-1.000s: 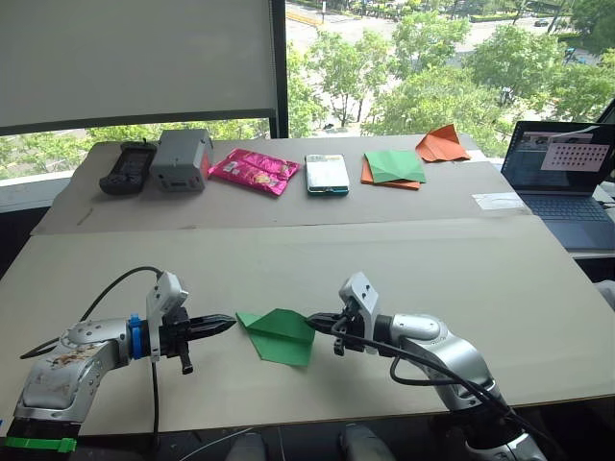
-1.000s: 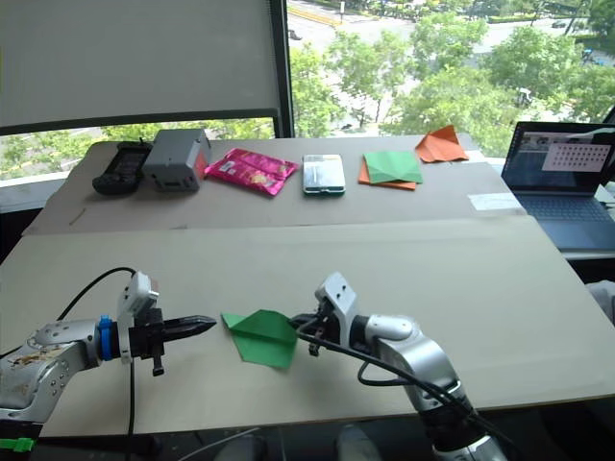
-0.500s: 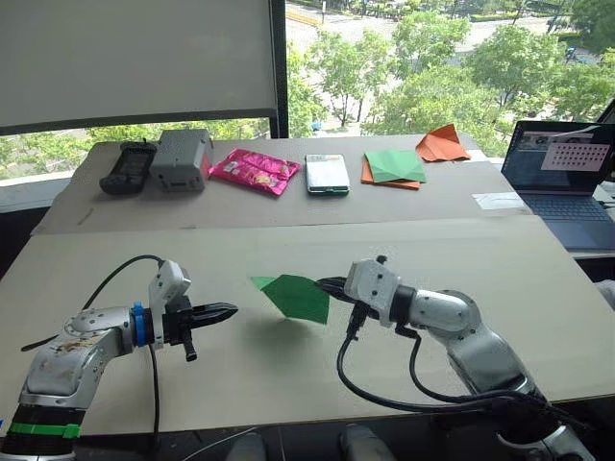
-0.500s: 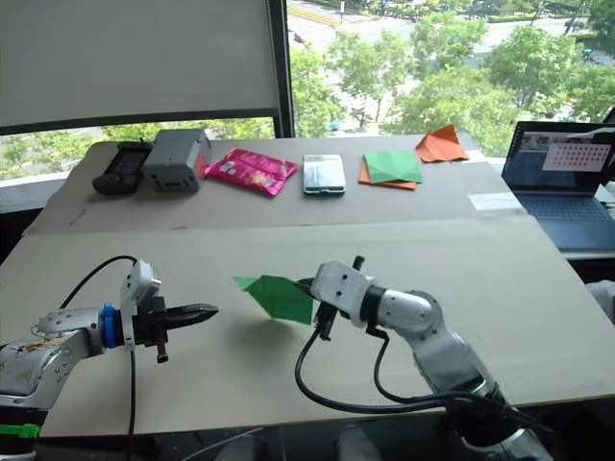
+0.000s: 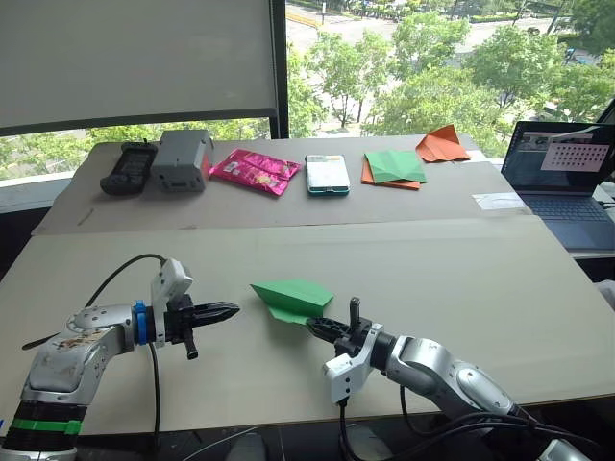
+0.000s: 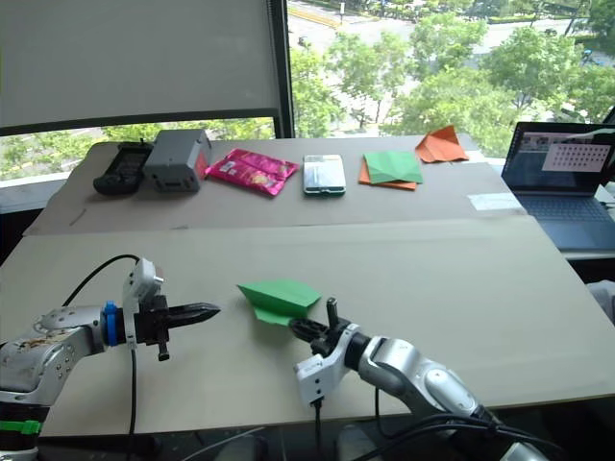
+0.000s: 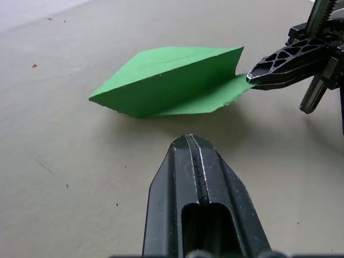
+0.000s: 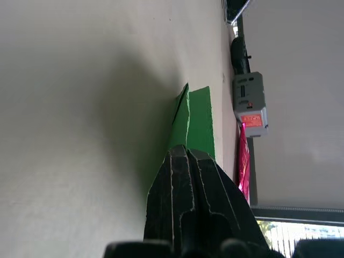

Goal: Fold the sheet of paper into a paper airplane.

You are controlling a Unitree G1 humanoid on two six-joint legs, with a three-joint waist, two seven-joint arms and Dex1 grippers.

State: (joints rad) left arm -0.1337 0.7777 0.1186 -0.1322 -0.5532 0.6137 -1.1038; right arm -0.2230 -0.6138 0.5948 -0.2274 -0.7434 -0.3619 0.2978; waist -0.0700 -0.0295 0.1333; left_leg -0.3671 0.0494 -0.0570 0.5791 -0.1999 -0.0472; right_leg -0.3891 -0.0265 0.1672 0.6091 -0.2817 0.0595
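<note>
Head views: the right gripper (image 5: 317, 327) pinches the rear edge of the thin, bright green, creased sheet of paper (image 5: 291, 297), lying ahead of its fingertips.

Left wrist view: the left gripper (image 7: 189, 141), fingers pressed together, points at the sheet, apart.

A hard tug could tear it or undo the folds.

The left tool (image 5: 229, 310) is held level with fingers pressed together; the right tool (image 5: 314, 327) is clamped on the sheet of paper (image 5: 291, 297).

One green folded sheet of paper (image 5: 291, 297), two hands (image 5: 231, 310), one laptop (image 5: 562, 179).
</note>
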